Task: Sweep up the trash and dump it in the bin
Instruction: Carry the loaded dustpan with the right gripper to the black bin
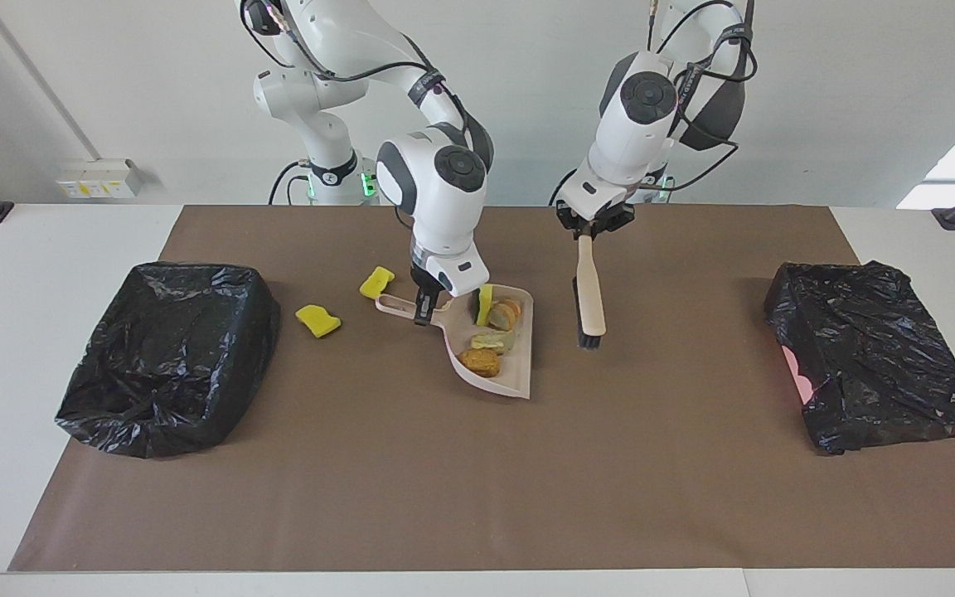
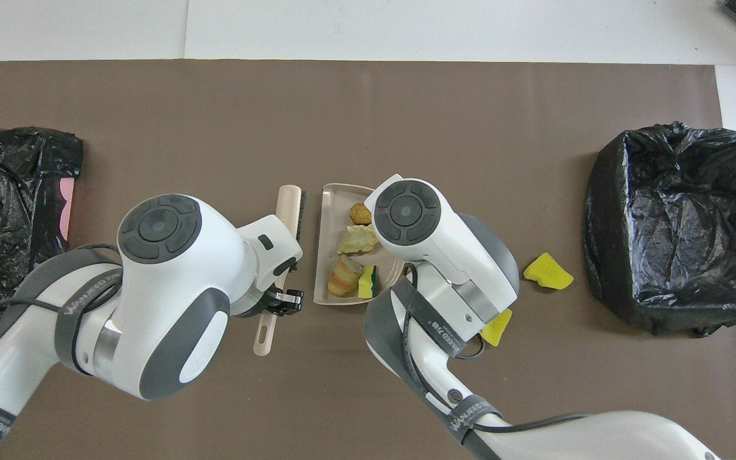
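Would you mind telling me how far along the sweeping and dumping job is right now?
Partly done. Four scraps lie in the dustpan, which the right gripper holds lifted by its handle. The left gripper holds the brush clear of the pan. Two yellow sponge pieces remain on the mat near the bin at the right arm's end. Nothing looks dumped yet.
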`<action>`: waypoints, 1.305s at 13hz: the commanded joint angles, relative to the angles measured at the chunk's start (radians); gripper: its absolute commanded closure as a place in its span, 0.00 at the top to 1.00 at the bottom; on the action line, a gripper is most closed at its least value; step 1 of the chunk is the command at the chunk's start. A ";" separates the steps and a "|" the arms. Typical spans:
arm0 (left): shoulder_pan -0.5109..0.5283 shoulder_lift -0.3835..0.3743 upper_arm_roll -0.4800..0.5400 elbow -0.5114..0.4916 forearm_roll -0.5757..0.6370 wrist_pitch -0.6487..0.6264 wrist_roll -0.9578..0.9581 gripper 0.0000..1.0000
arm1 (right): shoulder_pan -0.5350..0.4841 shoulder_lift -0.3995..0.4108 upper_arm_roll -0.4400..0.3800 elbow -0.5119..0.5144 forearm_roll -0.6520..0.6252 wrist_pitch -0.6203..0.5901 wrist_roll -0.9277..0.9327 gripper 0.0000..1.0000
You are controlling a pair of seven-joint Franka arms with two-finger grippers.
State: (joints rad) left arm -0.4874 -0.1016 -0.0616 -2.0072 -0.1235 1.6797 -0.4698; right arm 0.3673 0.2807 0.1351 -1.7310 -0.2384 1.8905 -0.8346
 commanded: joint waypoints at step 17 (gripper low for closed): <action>-0.356 -0.009 -0.007 -0.326 -0.065 0.432 -0.389 0.00 | -0.560 -0.187 -0.008 0.139 0.068 -0.301 -0.653 0.00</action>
State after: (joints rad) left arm -0.8069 -0.1368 -0.0860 -2.3271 -0.1949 2.0536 -0.8082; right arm -0.1379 0.1103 0.1207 -1.5945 -0.1732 1.6079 -1.3996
